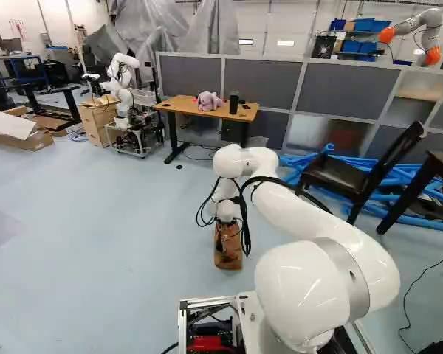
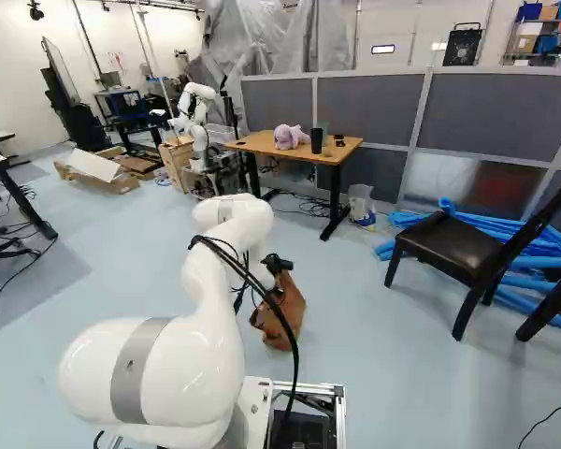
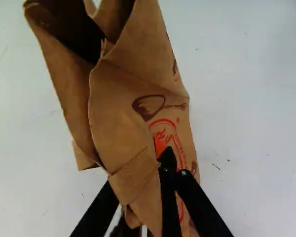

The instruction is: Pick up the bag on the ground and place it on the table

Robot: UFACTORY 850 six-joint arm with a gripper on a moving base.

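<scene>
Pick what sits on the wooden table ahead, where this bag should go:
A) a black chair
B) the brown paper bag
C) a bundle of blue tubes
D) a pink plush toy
D: the pink plush toy sits on the wooden table beside a dark container, while the brown paper bag is at the gripper, well short of it.

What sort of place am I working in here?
Most likely a robotics lab or workshop: another robot stands near the wooden-topped table, with gray partition panels and draped sheeting beyond.
</scene>
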